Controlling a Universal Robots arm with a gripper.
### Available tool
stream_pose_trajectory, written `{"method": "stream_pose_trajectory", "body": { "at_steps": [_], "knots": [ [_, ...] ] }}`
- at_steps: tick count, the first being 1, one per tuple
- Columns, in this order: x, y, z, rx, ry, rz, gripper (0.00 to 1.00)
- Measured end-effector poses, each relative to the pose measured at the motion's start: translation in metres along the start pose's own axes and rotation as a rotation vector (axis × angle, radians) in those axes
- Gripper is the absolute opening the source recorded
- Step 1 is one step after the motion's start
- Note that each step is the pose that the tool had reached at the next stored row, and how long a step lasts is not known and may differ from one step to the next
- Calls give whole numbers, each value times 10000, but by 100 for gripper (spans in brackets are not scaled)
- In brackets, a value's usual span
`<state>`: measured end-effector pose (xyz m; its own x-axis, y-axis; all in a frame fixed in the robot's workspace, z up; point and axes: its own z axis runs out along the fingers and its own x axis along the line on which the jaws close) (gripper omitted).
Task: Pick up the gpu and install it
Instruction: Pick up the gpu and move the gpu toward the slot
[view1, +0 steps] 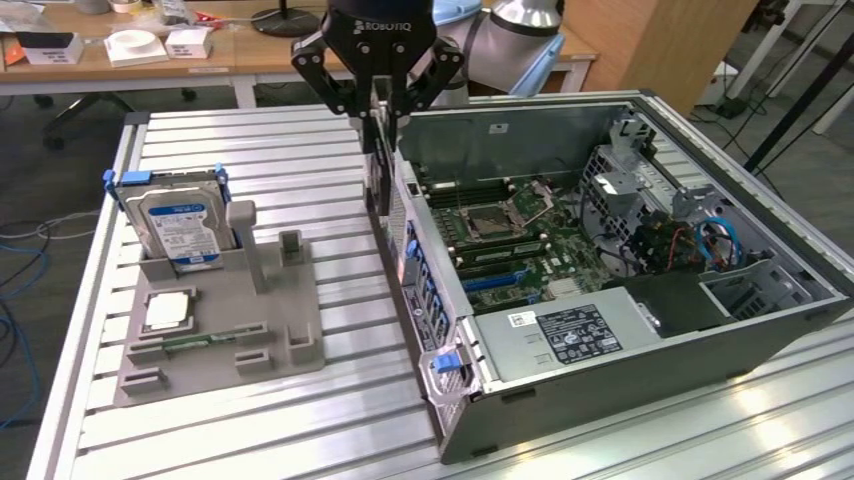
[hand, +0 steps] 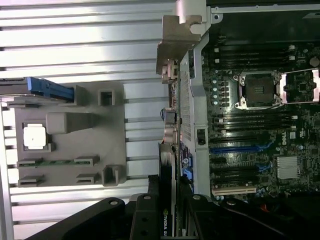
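The gripper (view1: 380, 105) hangs at the upper centre of the exterior view with its two fingers (view1: 320, 80) clamped on the gpu (view1: 382, 170). The card stands on edge between them. It runs straight down from the jaws as a thin dark strip, clear of the table (view1: 267, 150). Its lower end sits just beside the top rim of the computer case (view1: 641, 340), on the wall towards the exterior view's left. We cannot tell whether card and wall touch. In the wrist view the gpu (hand: 167, 200) shows edge-on between the dark fingers (hand: 145, 220), level with the case wall, with the motherboard (hand: 250, 125) on the far side of that wall.

We count one gpu, one gripper and one open case, which fills the right half of the exterior view. One grey fixture (view1: 267, 330) sits at the lower left of that view, well apart from the card. It carries one hard drive (view1: 180, 225) with a blue label standing upright, one square silver processor chip (view1: 166, 312) lying flat, and one thin green stick (view1: 187, 343) in a slot just below the chip.
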<state>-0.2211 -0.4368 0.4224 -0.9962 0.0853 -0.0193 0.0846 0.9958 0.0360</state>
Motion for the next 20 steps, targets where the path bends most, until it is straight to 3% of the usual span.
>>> {"method": "stream_pose_trajectory", "body": {
  "at_steps": [20],
  "knots": [
    [-194,17,5,-1,0,0,26]
  ]
}}
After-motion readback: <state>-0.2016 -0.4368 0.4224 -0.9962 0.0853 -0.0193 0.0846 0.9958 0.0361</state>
